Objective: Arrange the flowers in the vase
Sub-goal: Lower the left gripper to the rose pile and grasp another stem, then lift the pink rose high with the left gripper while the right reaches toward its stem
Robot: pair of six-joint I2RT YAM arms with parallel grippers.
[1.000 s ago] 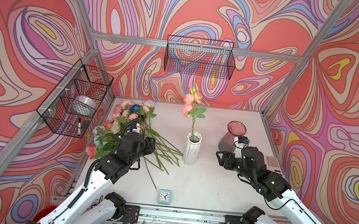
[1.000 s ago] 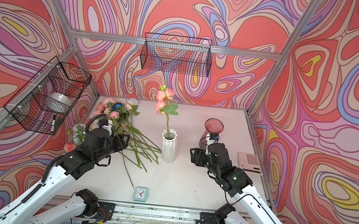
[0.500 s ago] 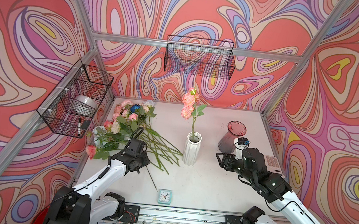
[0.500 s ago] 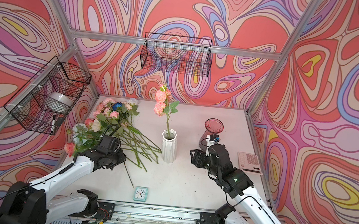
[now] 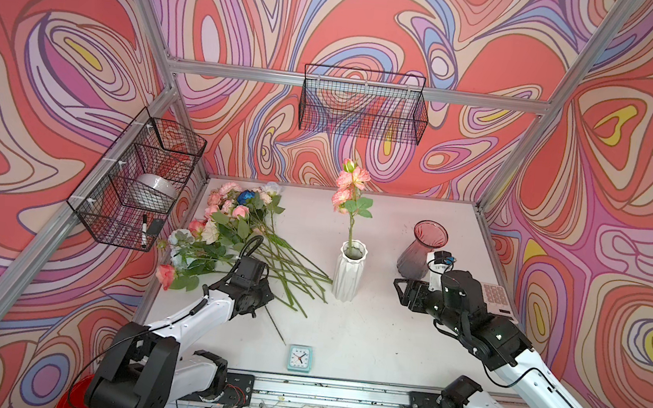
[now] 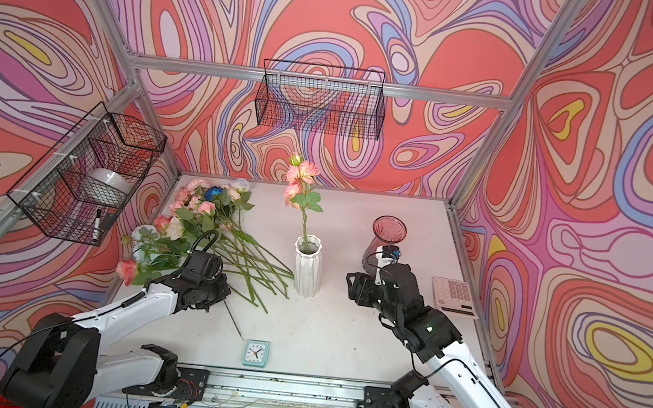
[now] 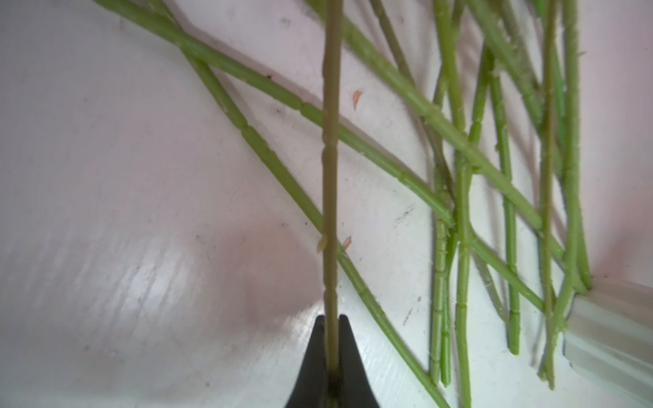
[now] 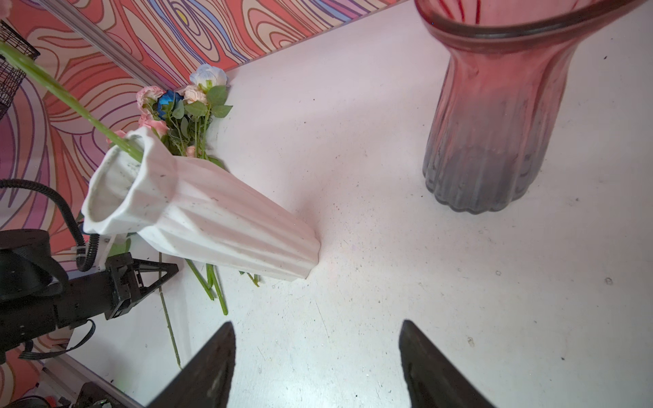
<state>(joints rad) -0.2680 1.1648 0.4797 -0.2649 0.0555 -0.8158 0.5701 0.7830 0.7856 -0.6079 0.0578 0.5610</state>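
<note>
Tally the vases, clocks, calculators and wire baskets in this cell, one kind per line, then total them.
Vases: 2 (white ribbed vase, pink glass vase)
Clocks: 1 (small teal clock)
Calculators: 1 (calculator)
Wire baskets: 2 (back-wall basket, side-wall basket)
Total: 6

Left tool [image 7: 332,319] low, pinched on stem [image 7: 330,159]; right tool [image 8: 318,328] hovering, jaws wide apart.

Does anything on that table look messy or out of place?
Most flowers lie in a loose heap at the left of the table, stems crossing. Only one stands in the white vase; the pink vase looks empty. A small clock and a calculator seem unrelated.
</note>
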